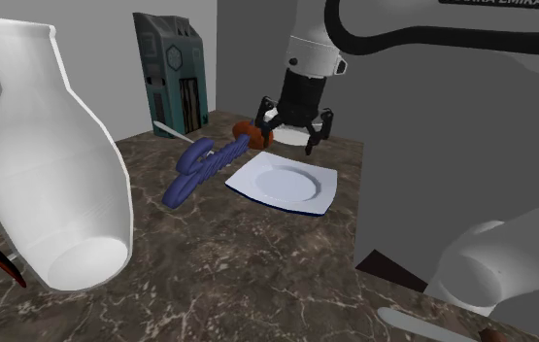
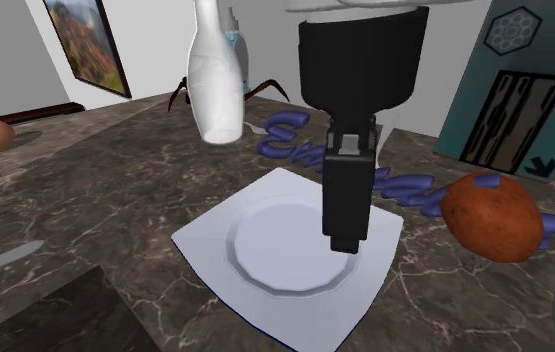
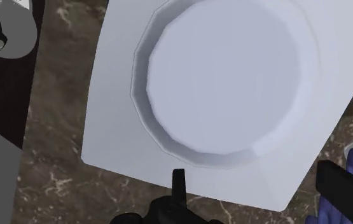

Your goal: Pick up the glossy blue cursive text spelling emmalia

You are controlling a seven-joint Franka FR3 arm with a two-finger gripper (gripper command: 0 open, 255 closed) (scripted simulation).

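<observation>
**Blue script flat beside the plate, claw wide open over the plate**

Blue cursive text (image 1: 203, 163) lies flat on the dark marble counter (image 1: 257, 262). It sits just beside the square white plate (image 1: 248, 180), between that and the big white vase (image 1: 53, 165).

Handling, my read: one rigid, low-profile piece, probably light. The gloss makes it slippery, and the thin joined strokes give the pads little height. Best bet is a pinch across a thick stroke near the middle, jaws square to the word's long axis, straight down. An end grab would likely let it swing.

Gripper (image 1: 293, 134) hovers over the plate's far side, fingers spread wide, nothing between them.

Visibility:
- Wrist view: a few blue strokes show just beyond one finger, the rest is cut off by the frame.
- Second exterior view: the gripper body blocks the middle letters.
- The far end runs up to a brown-red lump (image 1: 248, 130); can't tell if they touch.
- Stroke thickness is hard to judge.
</observation>
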